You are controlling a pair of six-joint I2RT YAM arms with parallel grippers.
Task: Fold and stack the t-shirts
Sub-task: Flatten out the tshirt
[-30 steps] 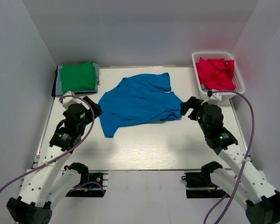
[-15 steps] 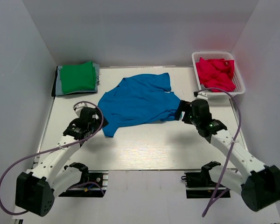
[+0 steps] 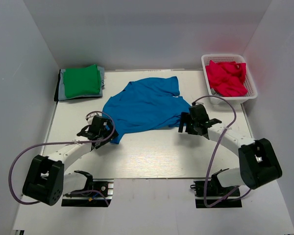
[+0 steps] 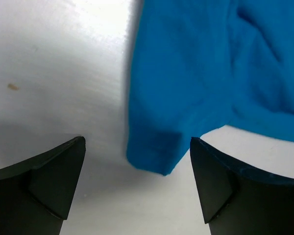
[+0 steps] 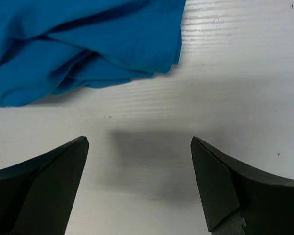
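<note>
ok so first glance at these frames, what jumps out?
The blue shirt, spread rumpled in the middle. Both arms reach low to its near edge: the left end effector is open facing the near-left corner, and the right end effector is open just short of the near-right fold. Then the colour at the back: pink shirts heaped in the basket far right, and a folded green shirt far left.
</note>
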